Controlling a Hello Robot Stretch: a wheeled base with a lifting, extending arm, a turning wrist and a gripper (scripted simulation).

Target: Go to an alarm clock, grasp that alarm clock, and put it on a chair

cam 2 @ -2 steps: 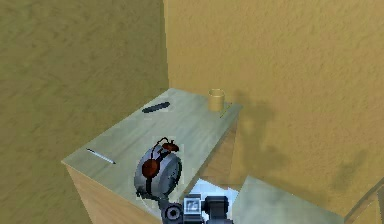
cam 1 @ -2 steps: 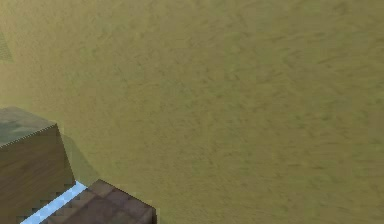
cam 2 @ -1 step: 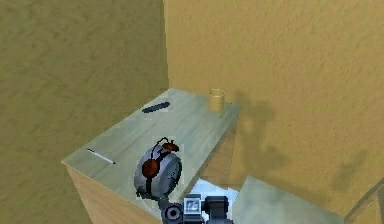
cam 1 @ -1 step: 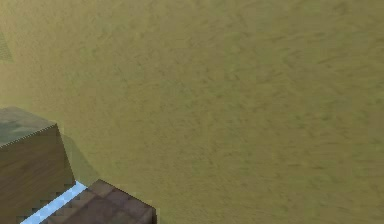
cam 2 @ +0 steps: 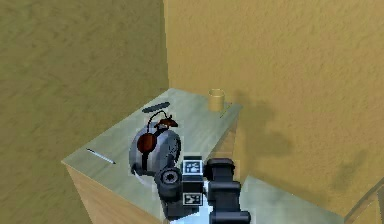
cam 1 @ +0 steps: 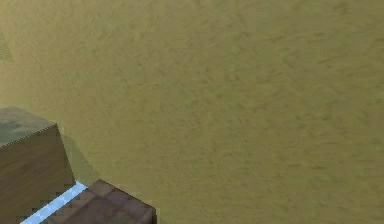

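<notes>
Desktop (cam 2: 200,112) carries alarm clock (cam 2: 155,150) near the hand (cam 2: 166,177).

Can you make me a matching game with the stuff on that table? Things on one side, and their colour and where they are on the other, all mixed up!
Things:
1. round thing
2. little cup
3. flat thing
4. thin stick

Clues:
A. dark, lying by the tabletop's far edge
B. white and red, the biggest one
C. pale, lying near the corner at the arm side view's left
D. tan, standing at the far corner

Pairs: 1-B, 2-D, 3-A, 4-C
</notes>
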